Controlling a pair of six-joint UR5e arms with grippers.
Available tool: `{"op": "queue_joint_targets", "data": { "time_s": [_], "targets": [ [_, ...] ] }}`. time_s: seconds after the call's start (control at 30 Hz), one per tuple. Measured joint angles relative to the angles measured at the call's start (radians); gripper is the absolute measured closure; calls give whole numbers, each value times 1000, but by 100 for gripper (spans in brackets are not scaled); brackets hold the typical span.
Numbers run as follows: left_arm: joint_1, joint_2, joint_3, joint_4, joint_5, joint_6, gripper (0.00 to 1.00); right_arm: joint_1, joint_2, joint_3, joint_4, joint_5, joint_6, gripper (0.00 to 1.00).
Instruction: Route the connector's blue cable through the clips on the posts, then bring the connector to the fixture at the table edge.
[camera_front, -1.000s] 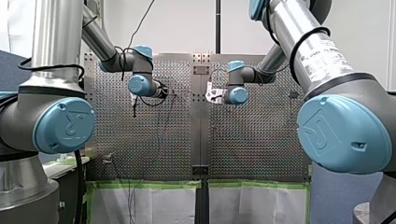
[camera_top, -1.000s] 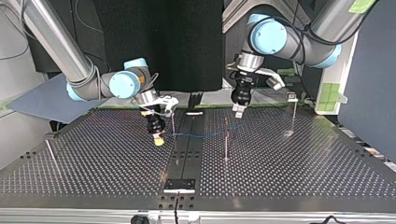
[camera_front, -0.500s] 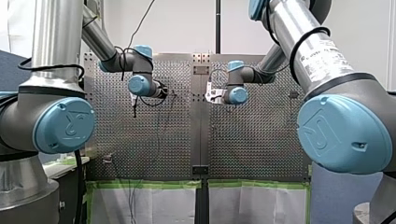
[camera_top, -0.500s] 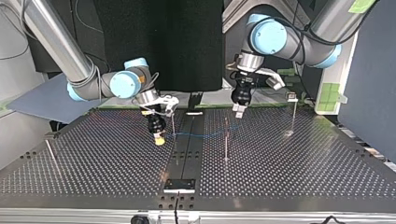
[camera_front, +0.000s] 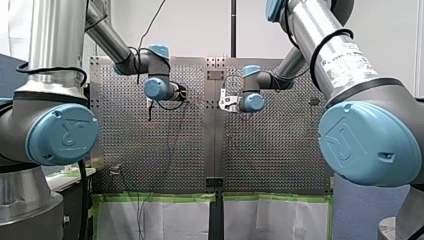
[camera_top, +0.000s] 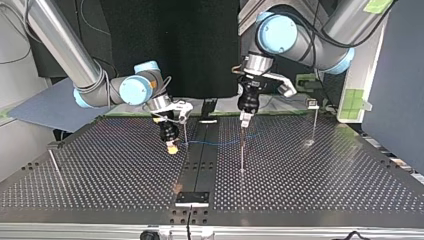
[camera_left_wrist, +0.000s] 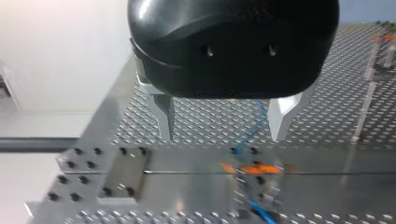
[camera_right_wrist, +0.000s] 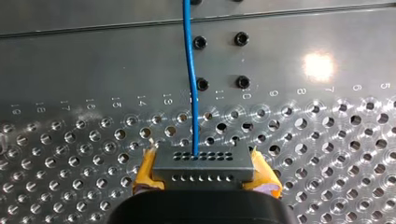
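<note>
Top view: left arm (camera_top: 320, 42) enters at upper right. Left gripper (camera_top: 244, 121) points straight down at frame centre, metal fingers (camera_left_wrist: 164, 116) spread apart. Right arm (camera_top: 60, 45) enters at upper left. Right gripper (camera_top: 171, 148), left of centre, points down, yellow pads (camera_right_wrist: 145, 173) clamping the connector (camera_right_wrist: 201, 163).

My left gripper (camera_top: 245, 122) shifted toward the top view's left, now set just above the middle post (camera_top: 242, 152)

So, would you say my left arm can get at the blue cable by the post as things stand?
Probably yes: its jaws stand open near the post, and in the left wrist view the blue cable lies ahead between them, with nothing visible in the way.
</note>
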Motion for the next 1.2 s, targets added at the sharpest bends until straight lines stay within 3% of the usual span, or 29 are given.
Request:
{"op": "queue_joint_targets", "data": {
  "time_s": [0.37,0.73,0.9,1.2],
  "targets": [
    [-93,-9,29,-8,-93,5,0,-3,1,0,10,1,0,100],
    [-181,-86,104,-33,-181,60,0,-4,2,0,13,2,0,100],
    [-199,-124,142,-41,-219,86,0,-4,2,0,12,2,0,100],
    [-196,-197,196,-18,-285,110,0,0,2,0,10,2,0,100]
  ]
}}
